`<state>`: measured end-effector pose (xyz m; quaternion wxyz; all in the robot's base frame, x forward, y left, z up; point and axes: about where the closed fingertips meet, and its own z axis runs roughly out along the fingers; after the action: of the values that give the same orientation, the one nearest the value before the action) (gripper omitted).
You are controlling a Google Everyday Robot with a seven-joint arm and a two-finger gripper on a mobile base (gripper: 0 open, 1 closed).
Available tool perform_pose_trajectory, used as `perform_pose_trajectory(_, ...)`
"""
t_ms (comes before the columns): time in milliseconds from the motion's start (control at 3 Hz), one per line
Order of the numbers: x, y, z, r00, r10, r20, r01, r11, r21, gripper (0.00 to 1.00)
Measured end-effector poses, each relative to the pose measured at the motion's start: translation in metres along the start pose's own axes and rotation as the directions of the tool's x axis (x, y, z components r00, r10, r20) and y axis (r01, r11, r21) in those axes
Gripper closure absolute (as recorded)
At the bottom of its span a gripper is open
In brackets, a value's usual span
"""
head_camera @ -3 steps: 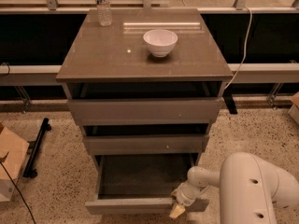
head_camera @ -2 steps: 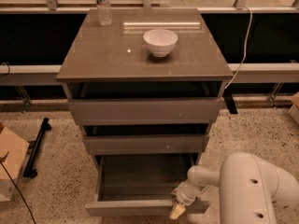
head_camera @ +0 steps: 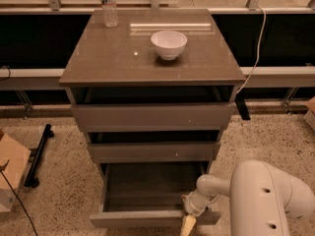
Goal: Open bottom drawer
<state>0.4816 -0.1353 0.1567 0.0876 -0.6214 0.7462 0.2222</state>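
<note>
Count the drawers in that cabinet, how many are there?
3. The top drawer sits just under the cabinet top, the middle drawer below it, and the bottom drawer lowest, pulled far out. The gripper is at its front edge, right side. None look hidden.

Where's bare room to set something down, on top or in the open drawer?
Cabinet top: a free left-front patch between the water bottle, the white bowl and the front edge. Bottom drawer: bare grey floor, except the right front corner, crowded by the gripper at its front panel.
</note>
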Motion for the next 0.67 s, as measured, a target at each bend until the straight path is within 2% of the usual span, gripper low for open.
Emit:
perform_pose_trajectory(333, 0.0000, 0.0001, 0.0000, 1.000, 0.000, -0.001, 0.000, 1.0000, 0.000, 0.00)
perform_pose_trajectory(667, -0.0005, 0.0041, 0.0024, 0.999, -0.017, -0.036, 0.017, 0.9998, -0.004, 0.00)
